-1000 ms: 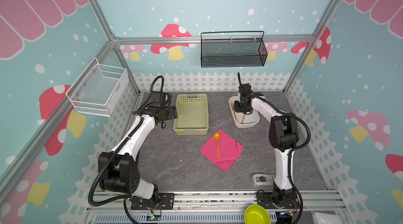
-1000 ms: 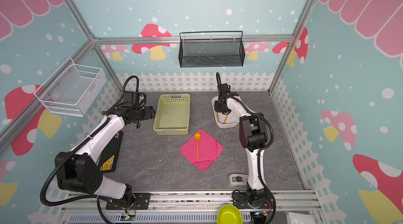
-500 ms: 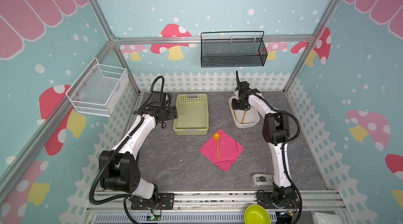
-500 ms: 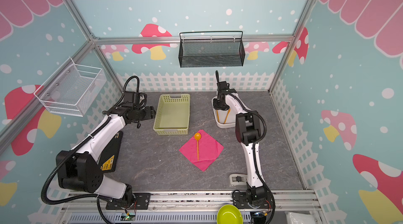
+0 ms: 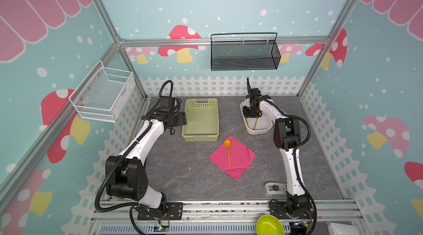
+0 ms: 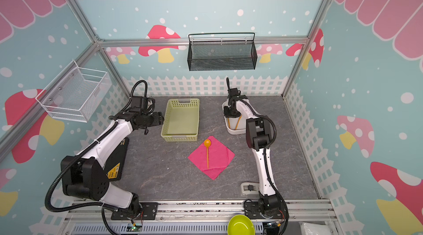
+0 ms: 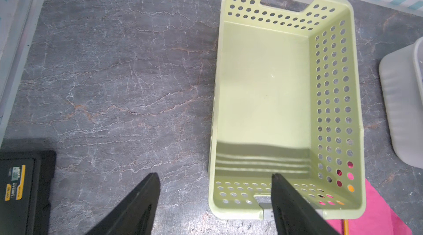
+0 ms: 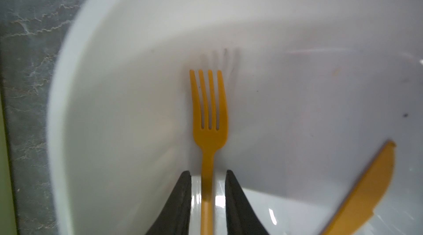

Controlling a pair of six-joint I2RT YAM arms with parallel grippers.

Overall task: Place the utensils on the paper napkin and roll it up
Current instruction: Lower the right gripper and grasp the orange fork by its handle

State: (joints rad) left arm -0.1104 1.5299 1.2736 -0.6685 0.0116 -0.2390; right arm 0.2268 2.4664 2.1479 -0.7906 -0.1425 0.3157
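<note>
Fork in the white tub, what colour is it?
The fork is plain orange, seen best in the right wrist view.

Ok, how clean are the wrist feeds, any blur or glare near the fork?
Right wrist view: fork tines fairly sharp, white tub rim and knife smeared, small glare spots on the tub floor. Left wrist view: sharp, a striped shadow inside the green basket.

Work surface: a grey, stone-veined tabletop (image 5: 183,172), level, fenced on three sides. Directly on it: a pale green perforated basket (image 5: 200,138) at 11 o'clock; a white tub (image 5: 256,130) at 1 o'clock, well apart from the basket; the paper napkin (image 5: 240,156) flat near centre, set corner-on; a small white device (image 5: 274,189) at 5 o'clock; a black device (image 6: 115,165) with yellow labels at 8 o'clock, against the edge.
</note>
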